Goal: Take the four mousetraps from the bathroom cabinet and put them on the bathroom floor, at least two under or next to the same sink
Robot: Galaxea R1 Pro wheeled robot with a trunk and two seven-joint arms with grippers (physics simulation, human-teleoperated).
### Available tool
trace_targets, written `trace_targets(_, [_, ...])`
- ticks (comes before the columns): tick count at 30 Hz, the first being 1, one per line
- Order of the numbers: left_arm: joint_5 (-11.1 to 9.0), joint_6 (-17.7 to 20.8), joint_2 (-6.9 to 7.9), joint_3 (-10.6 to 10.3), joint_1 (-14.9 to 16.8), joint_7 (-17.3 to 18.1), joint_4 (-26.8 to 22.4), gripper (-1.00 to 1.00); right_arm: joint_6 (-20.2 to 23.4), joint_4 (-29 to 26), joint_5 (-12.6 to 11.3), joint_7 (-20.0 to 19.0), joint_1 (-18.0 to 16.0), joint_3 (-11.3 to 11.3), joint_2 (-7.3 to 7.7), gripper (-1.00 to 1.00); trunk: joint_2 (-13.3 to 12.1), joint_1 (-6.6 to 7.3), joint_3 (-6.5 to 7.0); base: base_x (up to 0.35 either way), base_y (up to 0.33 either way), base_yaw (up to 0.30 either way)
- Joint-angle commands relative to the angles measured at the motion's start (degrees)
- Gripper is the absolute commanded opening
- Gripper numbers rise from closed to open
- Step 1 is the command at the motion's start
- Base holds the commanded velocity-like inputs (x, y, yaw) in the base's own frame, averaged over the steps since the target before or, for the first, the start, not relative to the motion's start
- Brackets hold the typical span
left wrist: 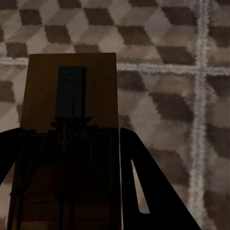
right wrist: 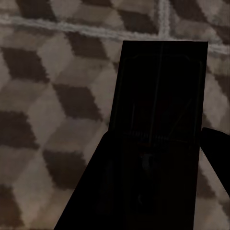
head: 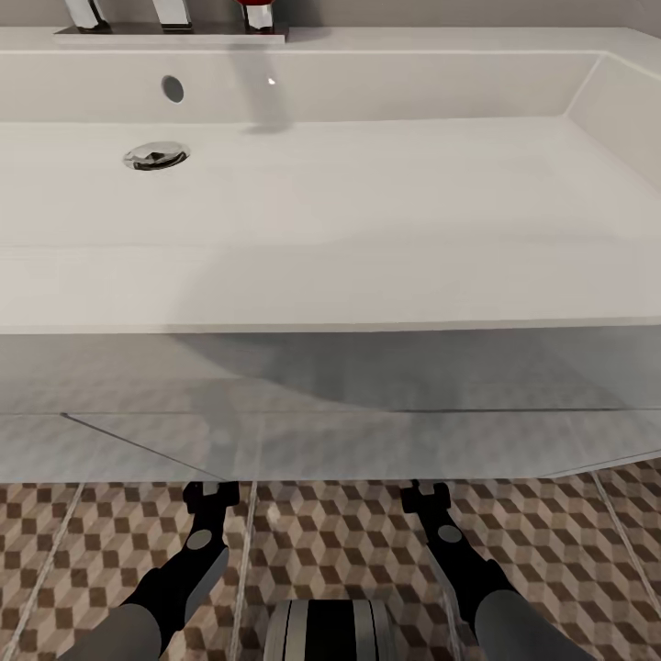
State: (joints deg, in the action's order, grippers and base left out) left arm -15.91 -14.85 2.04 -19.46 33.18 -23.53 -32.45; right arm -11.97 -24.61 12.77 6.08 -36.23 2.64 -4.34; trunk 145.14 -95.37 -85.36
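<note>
Each gripper, left and right, grips a mousetrap above the bathroom floor; sink at 12 o'clock; none placed yet.

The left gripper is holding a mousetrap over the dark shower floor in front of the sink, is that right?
Not quite. The left gripper does hold a mousetrap in front of the sink, but the left wrist view shows the cube-patterned bathroom floor beneath it, not a dark shower floor.
</note>
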Motion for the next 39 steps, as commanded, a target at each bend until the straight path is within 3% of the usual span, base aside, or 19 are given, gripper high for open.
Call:
trace_targets(1, [-0.4,-0.2,0.08,-0.5,0.0,-0.5,-0.1,-1.0,-0.2,0.1,0.6,0.2,0.0,0.3,-0.05,-1.0,0.0,0.01,-0.03,0.0,0.0,0.0])
trace_targets(17, [-0.3,-0.2,0.48,-0.4,0.0,-0.6,-0.9,-1.0,-0.2,0.2,0.6,0.2,-0.1,0.3,-0.05,-1.0,0.0,0.01,-0.03,0.0,0.0,0.0])
trace_targets(39, [-0.7,-0.4,-0.08,-0.5,0.0,0.7,-0.9,-1.0,-0.2,0.1,0.7,0.2,-0.1,0.3,-0.05,-1.0,0.0,0.01,-0.03,0.0,0.0,0.0])
